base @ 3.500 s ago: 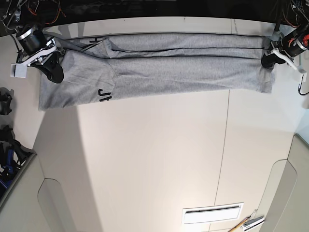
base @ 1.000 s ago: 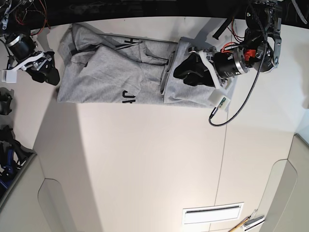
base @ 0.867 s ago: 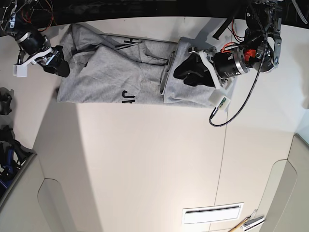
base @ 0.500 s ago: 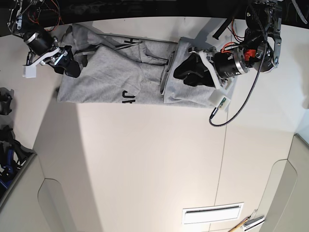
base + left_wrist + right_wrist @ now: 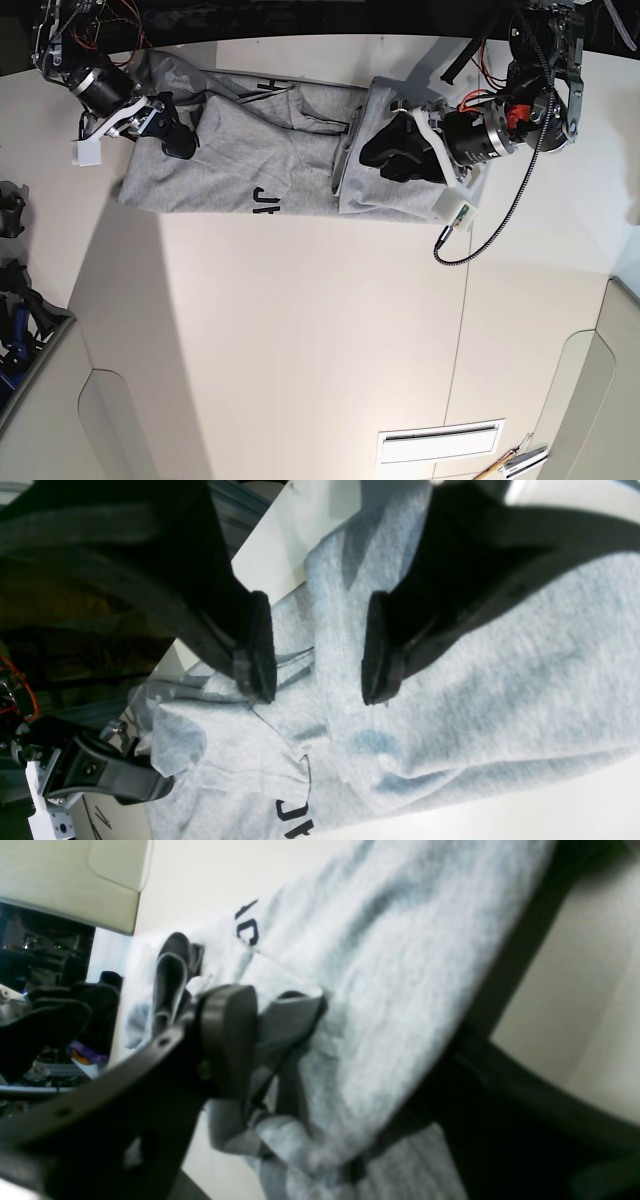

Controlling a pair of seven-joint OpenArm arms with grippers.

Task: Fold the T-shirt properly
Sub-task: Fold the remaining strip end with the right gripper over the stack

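The heather-grey T-shirt (image 5: 260, 160) lies as a long band along the table's far edge, its right end folded over toward the middle. Black lettering (image 5: 264, 203) shows at its near edge. My left gripper (image 5: 372, 152) rests over that folded end. In the left wrist view it (image 5: 315, 655) is open, grey cloth (image 5: 500, 680) lying under and behind the pads. My right gripper (image 5: 182, 140) sits on the shirt's left end. In the right wrist view it (image 5: 350, 1050) stands open, with a rumpled fold of the shirt (image 5: 390, 955) between the fingers (image 5: 225, 1040).
A black cable (image 5: 490, 230) loops from the left arm over the table. Black and blue tools (image 5: 12, 300) sit at the left edge. A white slotted plate (image 5: 440, 440) and a small tool (image 5: 515, 462) lie at the near right.
My right gripper has moved right, from beside the shirt's left edge onto its left end. The left arm has stayed put. Earlier the shirt lay stretched full length; its right end is now folded over.
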